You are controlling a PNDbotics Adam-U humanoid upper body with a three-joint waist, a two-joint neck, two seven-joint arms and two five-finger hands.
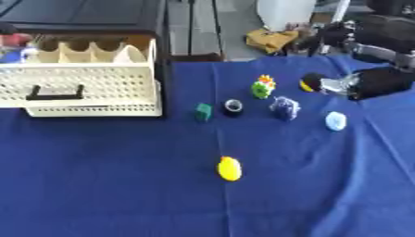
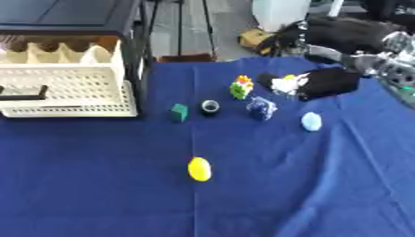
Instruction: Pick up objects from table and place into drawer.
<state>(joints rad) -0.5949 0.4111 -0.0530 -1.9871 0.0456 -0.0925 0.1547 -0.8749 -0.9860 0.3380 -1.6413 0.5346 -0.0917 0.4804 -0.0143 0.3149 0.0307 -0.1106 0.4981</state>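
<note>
Nearest of all lies a yellow egg-shaped piece (image 1: 229, 168), alone on the blue cloth (image 1: 105, 185) at mid-table, its long axis running near to far and no hand close to it. Farther back a loose row runs from left to right: a green block (image 1: 203, 112), a dark round piece (image 1: 233, 107), a blue-and-white lump (image 1: 285, 108) and a pale blue oval (image 1: 336, 121), each apart from its neighbours. Just beyond them stands a green toy with an orange top (image 1: 262, 87), and to its right, at the far right of the cloth, the right hand (image 1: 374, 83) reaches in from the right side, its fingers pointing left toward a yellow thing (image 1: 309, 82) on the cloth, partly hidden behind a black fingertip. Whether those fingers are curled on it, merely touch it or do not touch it at all I cannot tell. The coming move turns on this: the drawer (image 1: 81, 90), a cream perforated one with a black handle (image 1: 55, 92), stands open at the far left, so anything the right hand takes must travel leftward across the whole row. The left hand shows in neither view
</note>
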